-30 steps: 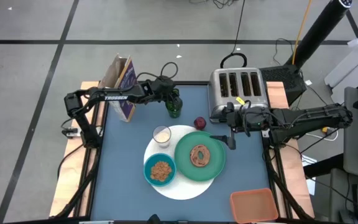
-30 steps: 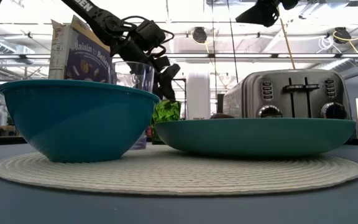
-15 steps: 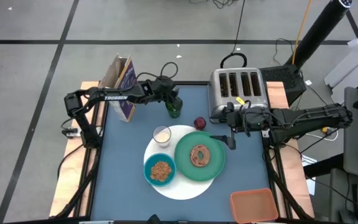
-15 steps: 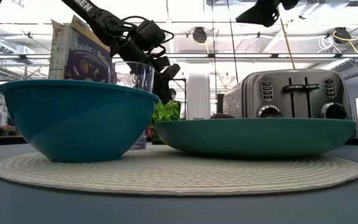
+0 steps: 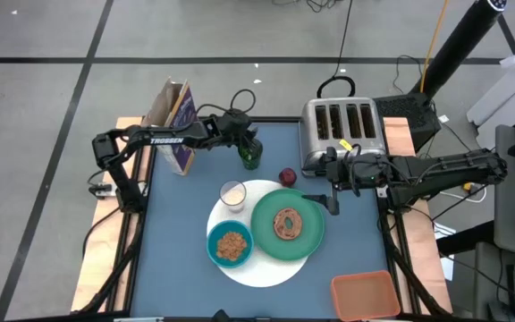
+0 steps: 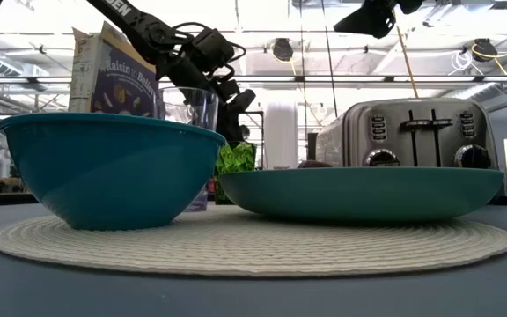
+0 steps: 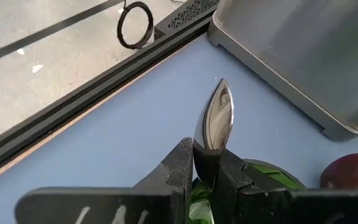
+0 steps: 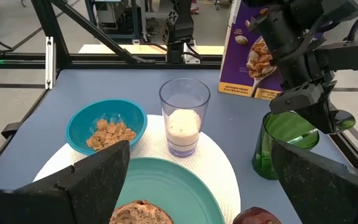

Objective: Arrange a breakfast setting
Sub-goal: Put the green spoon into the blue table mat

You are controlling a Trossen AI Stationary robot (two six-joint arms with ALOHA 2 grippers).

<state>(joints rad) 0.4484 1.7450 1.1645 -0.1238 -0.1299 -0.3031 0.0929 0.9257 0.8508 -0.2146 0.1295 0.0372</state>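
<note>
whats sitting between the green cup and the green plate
The dark-red fruit sits on the bare blue tabletop between the green cup and the green plate, just off the plate's far rim. The high view shows this best.

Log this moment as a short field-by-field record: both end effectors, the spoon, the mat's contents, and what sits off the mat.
left end effector: shut on the spoon, directly above the green cup
right end effector: open, at the green plate's edge, in front of the toaster
on white mat: green plate with bagel, teal bowl of cereal, clear glass partly filled with something white
off mat: dark-red fruit, purple cereal box, green cup, orange-pink tray
</note>
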